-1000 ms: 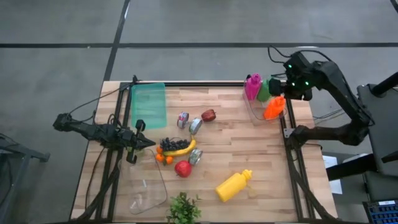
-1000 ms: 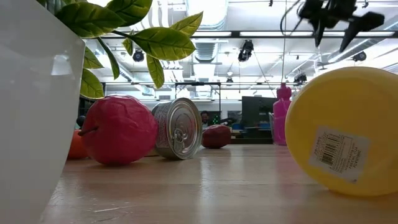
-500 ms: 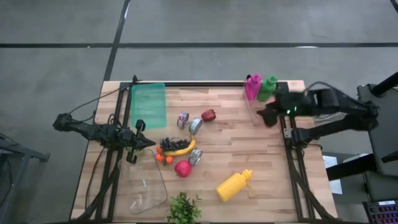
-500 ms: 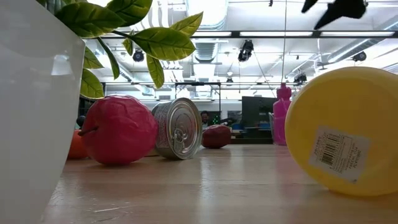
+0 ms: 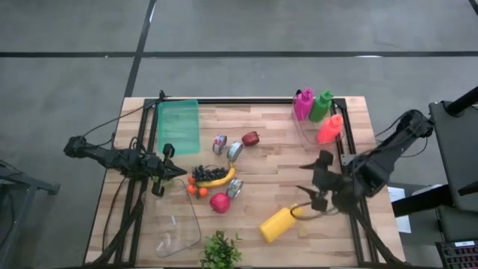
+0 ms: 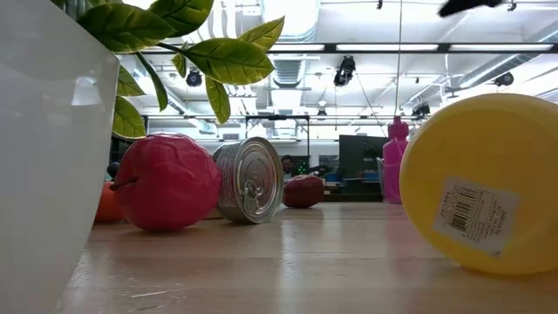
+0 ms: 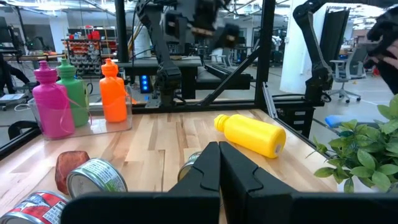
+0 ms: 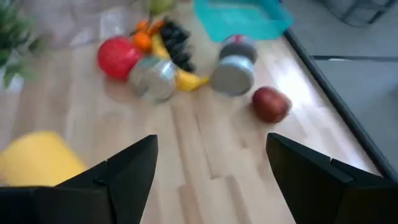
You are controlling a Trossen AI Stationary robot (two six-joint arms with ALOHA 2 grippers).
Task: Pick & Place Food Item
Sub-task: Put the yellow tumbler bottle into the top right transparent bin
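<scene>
Yellow bottle (image 5: 280, 223) is my best guess at the item to be picked, since it is the food nearest the jaws that stand ready; the task sentence does not name one. It lies on its side on the table (image 5: 269, 119), just below and beside the right gripper (image 8: 211, 143), well apart from the left one.

Its long axis runs slantwise across the boards, and the capped end points toward the right gripper. In the right wrist view the bottle sits outside the gap, off past one finger, not between the two. The jaws are spread wide and hold nothing. They hang above the wood, clear of the bottle.

To take it, the gripper would probably have to shift sideways over the body and turn so the fingers straddle the bottle across its width.

Ahead of these jaws and farther off lie the apple (image 8: 270, 104), three cans (image 8: 233, 74), a banana (image 8: 186, 79) and a red fruit (image 8: 118, 57). Any of them could be the target instead.

The left gripper (image 7: 219, 163) waits at the far side of that cluster, well above the table, with its jaws pressed together and empty. It is nearer the fruit; the right arm is nearer the bottle.
</scene>
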